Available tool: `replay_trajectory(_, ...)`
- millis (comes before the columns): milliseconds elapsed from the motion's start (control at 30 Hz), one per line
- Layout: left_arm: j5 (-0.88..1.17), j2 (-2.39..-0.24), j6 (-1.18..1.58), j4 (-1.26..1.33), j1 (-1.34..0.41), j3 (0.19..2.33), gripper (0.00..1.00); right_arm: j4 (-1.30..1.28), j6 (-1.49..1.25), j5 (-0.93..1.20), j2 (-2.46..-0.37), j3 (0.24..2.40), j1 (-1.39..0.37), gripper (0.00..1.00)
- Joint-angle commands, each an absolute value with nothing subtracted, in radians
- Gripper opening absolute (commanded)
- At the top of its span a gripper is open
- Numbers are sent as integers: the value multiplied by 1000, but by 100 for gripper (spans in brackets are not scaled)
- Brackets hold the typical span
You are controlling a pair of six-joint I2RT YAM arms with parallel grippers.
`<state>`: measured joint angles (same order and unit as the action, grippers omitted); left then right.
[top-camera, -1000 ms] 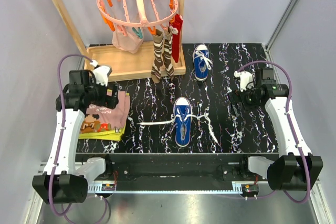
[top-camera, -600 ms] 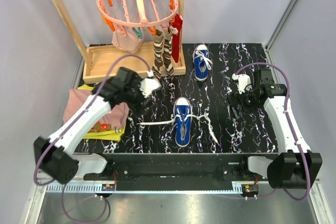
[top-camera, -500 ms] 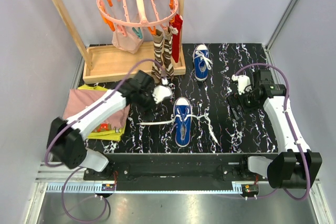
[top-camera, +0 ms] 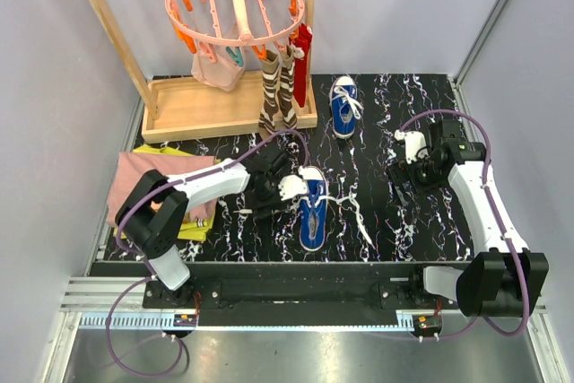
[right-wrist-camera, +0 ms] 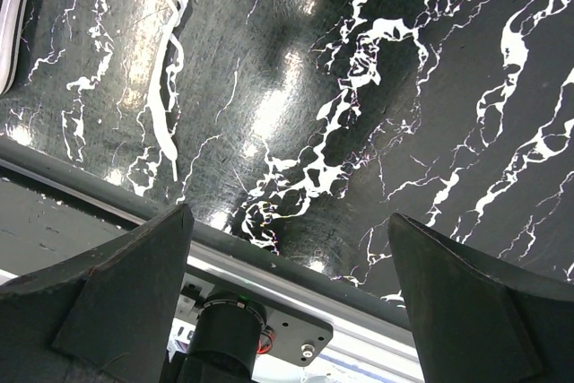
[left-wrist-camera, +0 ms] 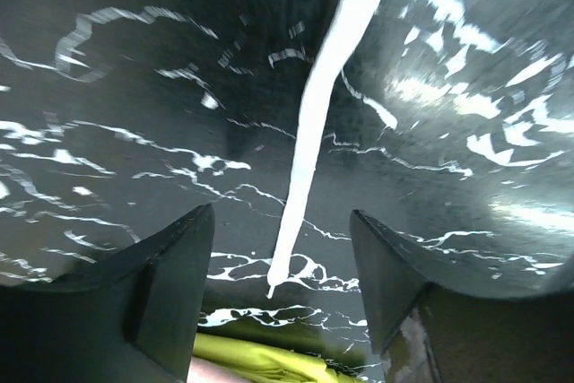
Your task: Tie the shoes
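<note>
Left wrist: spread fingers (left-wrist-camera: 166,271) flank lace end (left-wrist-camera: 273,286) near folded clothes.

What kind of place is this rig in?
Probably a lab test cell staged for laundry chores: plain walls around a marbled table, a clip hanger on a wooden rack, folded clothes.

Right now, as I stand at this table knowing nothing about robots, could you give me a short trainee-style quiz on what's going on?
1. True or false: the left tool has clamped shut on the white lace.
2. Which shoe is the left tool beside? A. the near shoe B. the far shoe C. neither
3. Fill in: the right tool has its fingers ___.

Key: 1. False, its fingers are apart, with the lace lying between them on the table. 2. A. 3. Open.
</note>
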<state>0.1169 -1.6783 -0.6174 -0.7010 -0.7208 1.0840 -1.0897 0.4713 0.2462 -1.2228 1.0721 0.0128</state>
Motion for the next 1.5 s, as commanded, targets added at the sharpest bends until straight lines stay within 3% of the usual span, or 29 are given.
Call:
replay_trajectory(0,54,-1690,-683,-634,-721,1031,65,-1098,471,256,-1236,1088,5,100)
replay_trajectory(100,32,-1701,-701,-604,-721,996,64,-1098,469,256,-1252,1092,5,100)
replay_trajectory(200,41,-1712,-706,-584,-721,976,57,-1098,465,261,-1265,1098,6,100)
replay_trajectory(300,41,-1721,-704,-568,-722,971,40,-1098,457,256,-1273,1106,6,100)
replay_trajectory(467,93,-1666,-678,-583,-723,983,0,-1100,446,258,-1281,1121,-28,100)
replay_trajectory(667,218,-1499,-559,-664,-718,1072,0,-1095,430,198,-1307,1100,-188,99)
replay_trajectory(1033,341,-1399,-426,-637,-719,1042,0,-1012,436,110,-1450,1002,-448,81)
replay_trajectory(1467,385,-1373,-387,-617,-715,1002,0,-867,436,210,-1598,937,-483,66)
